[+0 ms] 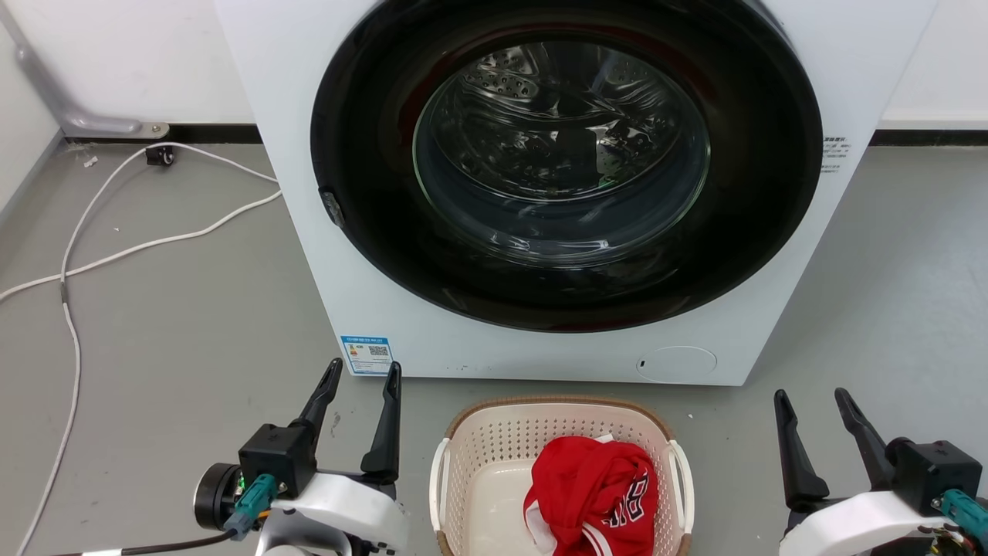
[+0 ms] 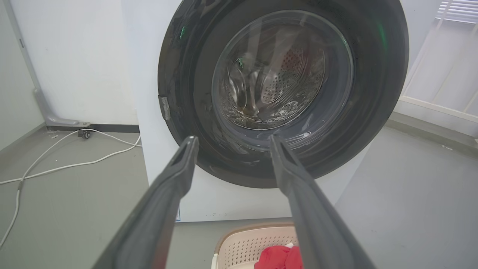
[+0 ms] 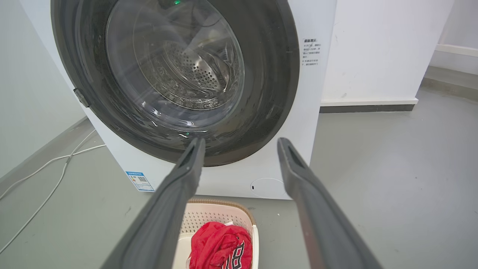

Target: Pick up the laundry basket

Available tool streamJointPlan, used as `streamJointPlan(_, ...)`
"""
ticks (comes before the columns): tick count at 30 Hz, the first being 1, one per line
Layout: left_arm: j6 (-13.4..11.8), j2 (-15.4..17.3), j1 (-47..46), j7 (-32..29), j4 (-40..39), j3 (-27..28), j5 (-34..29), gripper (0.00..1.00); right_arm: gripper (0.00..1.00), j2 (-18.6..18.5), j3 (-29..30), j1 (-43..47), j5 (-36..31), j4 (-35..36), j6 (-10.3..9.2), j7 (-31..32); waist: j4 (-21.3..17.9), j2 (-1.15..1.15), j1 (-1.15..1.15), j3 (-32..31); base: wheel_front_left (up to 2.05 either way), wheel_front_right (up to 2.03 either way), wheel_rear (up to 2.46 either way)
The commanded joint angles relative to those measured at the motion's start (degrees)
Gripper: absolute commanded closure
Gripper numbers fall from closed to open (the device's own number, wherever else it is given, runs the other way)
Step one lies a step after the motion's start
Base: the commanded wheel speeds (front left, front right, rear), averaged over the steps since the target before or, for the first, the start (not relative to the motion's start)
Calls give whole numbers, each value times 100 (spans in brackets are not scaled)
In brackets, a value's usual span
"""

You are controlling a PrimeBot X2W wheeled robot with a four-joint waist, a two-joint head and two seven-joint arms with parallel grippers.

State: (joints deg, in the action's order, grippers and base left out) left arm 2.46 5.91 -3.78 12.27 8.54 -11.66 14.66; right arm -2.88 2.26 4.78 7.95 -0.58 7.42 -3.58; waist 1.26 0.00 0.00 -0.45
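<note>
Cream plastic, the laundry basket (image 1: 494, 452) sits on the floor just before the washing machine (image 1: 363, 286), a red garment (image 1: 594, 486) inside. I hold the left gripper (image 1: 365, 365) and right gripper (image 1: 810, 395) either side of it, fingers spread wide (both empty), presumably ready for its side handles.

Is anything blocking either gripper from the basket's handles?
Nothing visible. Bare floor lies between the left gripper and the basket, and between the right gripper and it. The red garment sits inside, off both handles; the washer stands behind.
</note>
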Motion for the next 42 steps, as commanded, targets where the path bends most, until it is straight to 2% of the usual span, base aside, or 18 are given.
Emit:
streamJointPlan(1, -15, -2, 45, 49, -10, -12, -125, 0, 0, 0, -17, 42, -126, 16, 11, -55, -3, 0, 0, -5, 0, 0, 0)
streamJointPlan(26, 93, -105, 115, 306, 41, -15, -938, 0, 0, 1, 22, -28, -672, -360, 6, -477, -38, 0, 0, -7, 0, 0, 0)
streamJointPlan(42, 154, -190, 122, 296, 112, 87, -870, 0, 0, 1, 28, -116, -533, -517, 6, -551, -58, 0, 0, 17, 0, 0, 0)
